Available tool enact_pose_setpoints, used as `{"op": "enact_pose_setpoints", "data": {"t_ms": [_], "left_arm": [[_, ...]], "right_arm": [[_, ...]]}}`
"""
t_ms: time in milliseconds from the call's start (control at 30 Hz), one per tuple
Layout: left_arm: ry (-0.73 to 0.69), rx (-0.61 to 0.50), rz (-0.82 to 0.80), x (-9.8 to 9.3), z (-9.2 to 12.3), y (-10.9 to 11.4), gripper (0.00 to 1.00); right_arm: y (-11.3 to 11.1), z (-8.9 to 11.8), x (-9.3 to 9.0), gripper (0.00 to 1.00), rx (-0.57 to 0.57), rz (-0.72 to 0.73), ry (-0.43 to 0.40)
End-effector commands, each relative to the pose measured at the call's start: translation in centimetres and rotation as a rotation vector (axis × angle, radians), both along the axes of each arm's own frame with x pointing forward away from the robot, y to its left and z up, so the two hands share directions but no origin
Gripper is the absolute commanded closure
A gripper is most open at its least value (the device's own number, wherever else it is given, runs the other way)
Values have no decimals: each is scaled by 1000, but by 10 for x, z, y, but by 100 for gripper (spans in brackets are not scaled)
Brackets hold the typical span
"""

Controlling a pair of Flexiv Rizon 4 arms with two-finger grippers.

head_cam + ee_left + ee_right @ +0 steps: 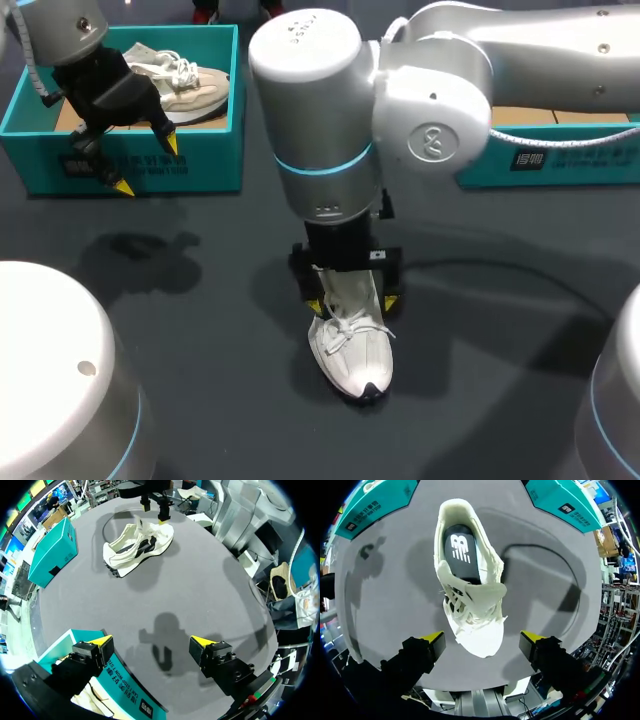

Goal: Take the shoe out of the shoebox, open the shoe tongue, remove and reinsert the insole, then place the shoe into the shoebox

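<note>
A white shoe lies on the dark table, toe toward me, laces loose. In the right wrist view the shoe has its tongue folded forward and the black insole shows inside. My right gripper hangs open above it. In its wrist view the right gripper has the toe lying between the fingers, untouched. My left gripper is open over the front wall of the teal shoebox. In the left wrist view the left gripper holds nothing and the shoe lies far ahead.
A second, beige shoe lies inside the left shoebox. Another teal box stands at the back right. The shadow of a cable curves over the table to the right of the white shoe.
</note>
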State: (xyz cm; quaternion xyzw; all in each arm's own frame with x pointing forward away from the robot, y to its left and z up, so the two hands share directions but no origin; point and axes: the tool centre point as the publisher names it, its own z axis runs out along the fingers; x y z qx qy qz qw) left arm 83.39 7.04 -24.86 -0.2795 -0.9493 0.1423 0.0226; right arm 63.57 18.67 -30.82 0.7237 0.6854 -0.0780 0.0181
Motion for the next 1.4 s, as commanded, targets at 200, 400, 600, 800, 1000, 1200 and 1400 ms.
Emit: {"op": "enact_pose_setpoints", "data": {"t_ms": [200, 400, 600, 800, 1000, 1200, 1400], "left_arm": [[-1, 3, 0, 0, 0, 0, 0], [-1, 3, 0, 0, 0, 0, 0], [-1, 3, 0, 0, 0, 0, 0], [-1, 3, 0, 0, 0, 0, 0], [-1, 3, 0, 0, 0, 0, 0], [-1, 3, 0, 0, 0, 0, 0], [-1, 3, 0, 0, 0, 0, 0]], "right_arm": [[6, -2, -8, 58, 4, 14, -36], [13, 1, -1, 61, -18, 41, -34], [13, -6, 20, 62, 8, 104, -35], [2, -15, 43, 64, 41, 131, -37], [-9, -31, 66, 66, 84, 150, -20], [-8, -39, 88, 68, 110, 216, 13], [-5, -19, 76, 69, 42, 201, -28]]}}
